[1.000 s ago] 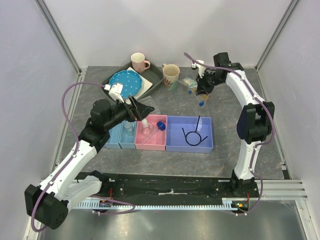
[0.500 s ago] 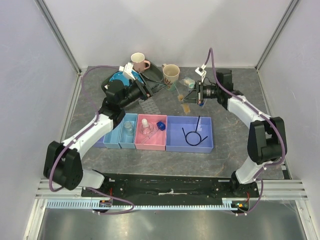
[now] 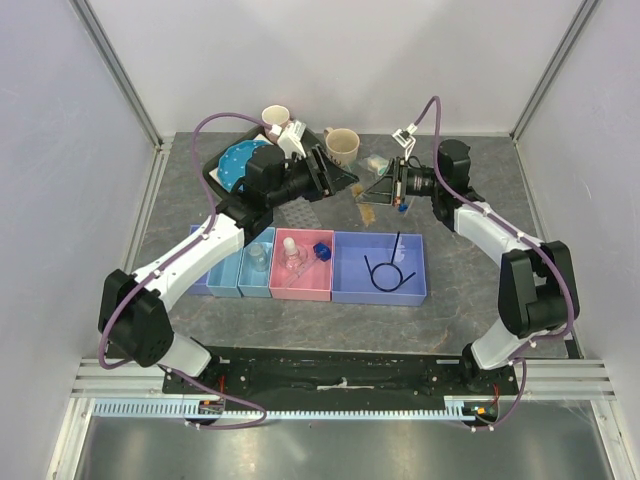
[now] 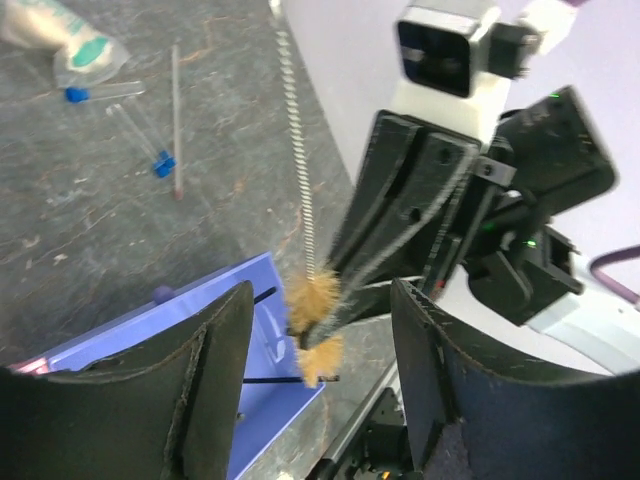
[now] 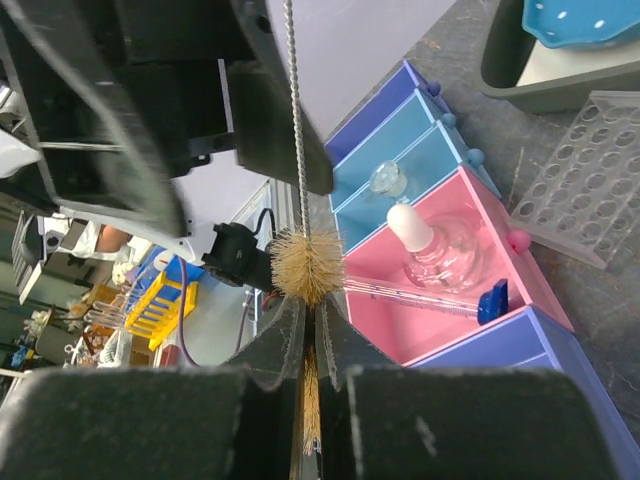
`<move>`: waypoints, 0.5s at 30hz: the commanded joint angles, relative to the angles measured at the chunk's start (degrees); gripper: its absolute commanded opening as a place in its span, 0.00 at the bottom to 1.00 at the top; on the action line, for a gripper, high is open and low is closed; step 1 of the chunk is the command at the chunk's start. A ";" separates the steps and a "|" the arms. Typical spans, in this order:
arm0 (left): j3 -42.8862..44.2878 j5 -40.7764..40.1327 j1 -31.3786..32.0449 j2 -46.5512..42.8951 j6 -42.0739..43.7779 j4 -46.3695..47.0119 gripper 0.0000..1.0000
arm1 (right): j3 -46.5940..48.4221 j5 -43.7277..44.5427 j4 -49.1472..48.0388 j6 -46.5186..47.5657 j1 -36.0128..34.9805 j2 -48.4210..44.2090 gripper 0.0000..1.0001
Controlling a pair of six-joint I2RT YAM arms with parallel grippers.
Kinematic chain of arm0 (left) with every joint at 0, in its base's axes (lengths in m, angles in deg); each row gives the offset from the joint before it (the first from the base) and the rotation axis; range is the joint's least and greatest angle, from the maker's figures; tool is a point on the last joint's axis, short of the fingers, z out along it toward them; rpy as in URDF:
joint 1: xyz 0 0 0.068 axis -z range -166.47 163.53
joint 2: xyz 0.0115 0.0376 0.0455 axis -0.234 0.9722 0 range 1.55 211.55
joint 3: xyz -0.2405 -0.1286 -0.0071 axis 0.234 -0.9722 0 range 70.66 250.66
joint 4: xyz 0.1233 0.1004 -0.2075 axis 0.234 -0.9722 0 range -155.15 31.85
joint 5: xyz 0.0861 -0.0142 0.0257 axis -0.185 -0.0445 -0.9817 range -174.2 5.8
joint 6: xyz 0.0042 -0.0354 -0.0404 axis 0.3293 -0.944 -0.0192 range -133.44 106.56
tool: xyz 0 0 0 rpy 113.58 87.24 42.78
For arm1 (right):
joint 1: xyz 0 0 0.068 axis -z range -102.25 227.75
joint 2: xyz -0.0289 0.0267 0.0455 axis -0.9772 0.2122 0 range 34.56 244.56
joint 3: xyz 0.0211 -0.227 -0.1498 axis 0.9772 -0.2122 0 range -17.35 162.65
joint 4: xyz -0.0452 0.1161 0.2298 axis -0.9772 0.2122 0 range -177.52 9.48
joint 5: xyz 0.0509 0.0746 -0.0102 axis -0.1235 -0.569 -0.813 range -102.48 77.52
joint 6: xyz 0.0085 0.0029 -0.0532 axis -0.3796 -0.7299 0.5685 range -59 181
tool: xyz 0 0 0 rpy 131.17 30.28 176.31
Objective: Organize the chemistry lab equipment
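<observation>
My right gripper is shut on a tan bristle brush with a long twisted wire stem, and holds it above the table behind the bins. My left gripper is open and faces it. The brush head hangs between its two fingers without touching them. Two blue-tipped sticks, a thin rod and a clear packet lie loose on the table. A dropper bottle and a blue cap piece lie in the pink bin. The black looped wire lies in the purple bin.
Blue, pink and purple bins stand in a row at the table's middle. A grey tray with the blue dotted plate is at the back left, flanked by a pink mug and a beige mug. A clear welled tray lies beside it.
My left arm swung up from the bins to the back, toward the right gripper. My right gripper moved left from the loose items, carrying the brush.
</observation>
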 commanded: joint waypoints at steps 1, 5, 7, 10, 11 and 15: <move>2.65 -2.73 0.30 0.02 5.03 -4.20 0.61 | -1.28 -1.22 -5.60 -2.07 -1.31 -2.61 0.03; 3.09 -2.38 0.47 0.55 5.12 -4.73 0.53 | -1.72 -1.39 -5.87 -1.90 -1.92 -3.14 0.03; 2.91 -2.03 0.47 0.46 5.04 -4.73 0.48 | -1.98 -1.30 -5.87 -1.72 -2.10 -3.40 0.03; 2.65 -1.94 0.47 -0.15 4.86 -4.56 0.37 | -2.86 -0.95 -5.87 -1.19 -2.36 -4.02 0.03; 2.47 -1.85 0.47 -0.24 4.86 -4.47 0.33 | -3.21 -0.86 -5.96 -1.02 -2.45 -4.02 0.03; 1.59 -1.15 0.39 -0.86 5.12 -4.20 0.02 | -2.86 -0.95 -5.87 -0.93 -2.71 -4.19 0.03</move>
